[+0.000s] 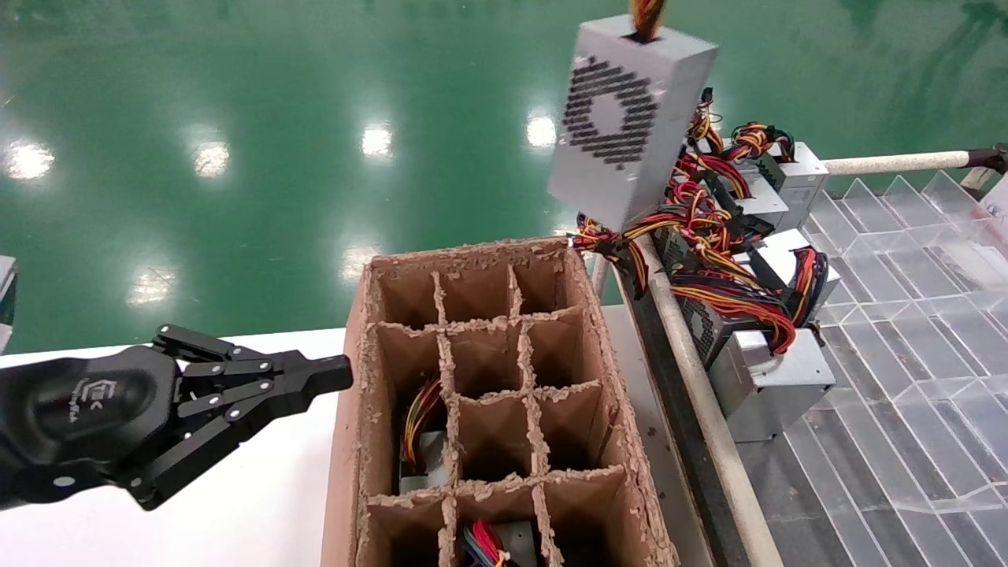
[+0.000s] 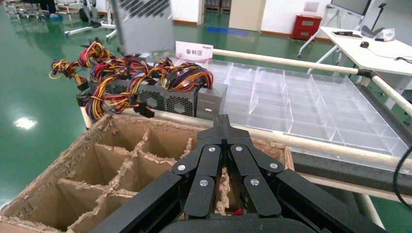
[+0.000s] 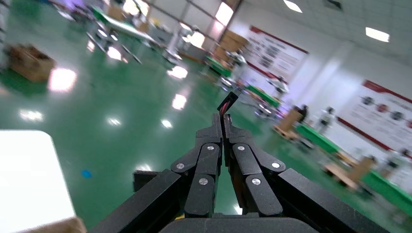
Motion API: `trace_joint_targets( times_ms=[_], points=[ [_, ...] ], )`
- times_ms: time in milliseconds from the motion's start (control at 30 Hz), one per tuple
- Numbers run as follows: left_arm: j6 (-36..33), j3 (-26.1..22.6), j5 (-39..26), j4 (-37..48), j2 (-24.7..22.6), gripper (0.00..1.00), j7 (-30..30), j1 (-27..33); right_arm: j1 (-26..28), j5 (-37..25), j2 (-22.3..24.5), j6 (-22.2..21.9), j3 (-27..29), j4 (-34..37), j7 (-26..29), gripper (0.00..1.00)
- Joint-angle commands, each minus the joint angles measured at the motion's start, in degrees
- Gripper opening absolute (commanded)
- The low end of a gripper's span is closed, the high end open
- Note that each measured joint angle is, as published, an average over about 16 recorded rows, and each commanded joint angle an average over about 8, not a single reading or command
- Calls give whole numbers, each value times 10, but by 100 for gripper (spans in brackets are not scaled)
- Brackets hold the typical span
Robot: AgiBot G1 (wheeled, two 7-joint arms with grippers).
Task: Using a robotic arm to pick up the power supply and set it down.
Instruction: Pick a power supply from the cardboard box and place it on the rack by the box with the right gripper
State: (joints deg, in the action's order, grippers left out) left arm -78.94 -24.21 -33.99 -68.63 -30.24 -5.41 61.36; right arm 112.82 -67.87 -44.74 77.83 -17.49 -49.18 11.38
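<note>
Black jaws of my right gripper [image 3: 222, 119] are pressed together on a thin red and black wire [image 3: 227, 102], which sticks out past their tips. I cannot see the rest of this wire in the right wrist view, but I judge it belongs to the power supply [image 1: 626, 126]. In the head view this silver-grey box hangs high in the air by its wire bundle [image 1: 647, 14], tilted, above the far right corner of the cardboard box [image 1: 358, 339] and near the heap of other supplies [image 1: 756, 331]. So the pick-up is done, and I am in the carrying step.

My left gripper [image 1: 335, 374] waits over the white counter [image 1: 260, 488], just beside the cardboard box, its jaws closed on nothing.

The next move, I think, is to bring the power supply over a free compartment and lower it slowly. It hangs only by wire, so it may swing or turn. I should let it settle and line it up with the dividers before I release.
</note>
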Motion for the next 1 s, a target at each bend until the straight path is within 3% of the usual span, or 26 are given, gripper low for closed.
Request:
trace_joint_targets(
  times_ms=[33,500,767,1000],
  points=[
    [0,0,0,0,0,0,0,0,24,-17,11,1,-5,-1,6,0],
    [0,0,0,0,0,0,0,0,91,-110,125,12,-22,-10,36,0],
    [0,0,0,0,0,0,0,0,63,-135,176,1,-24,13,29,0],
    [0,0,0,0,0,0,0,0,17,-139,187,-26,-23,66,-9,0]
  ],
)
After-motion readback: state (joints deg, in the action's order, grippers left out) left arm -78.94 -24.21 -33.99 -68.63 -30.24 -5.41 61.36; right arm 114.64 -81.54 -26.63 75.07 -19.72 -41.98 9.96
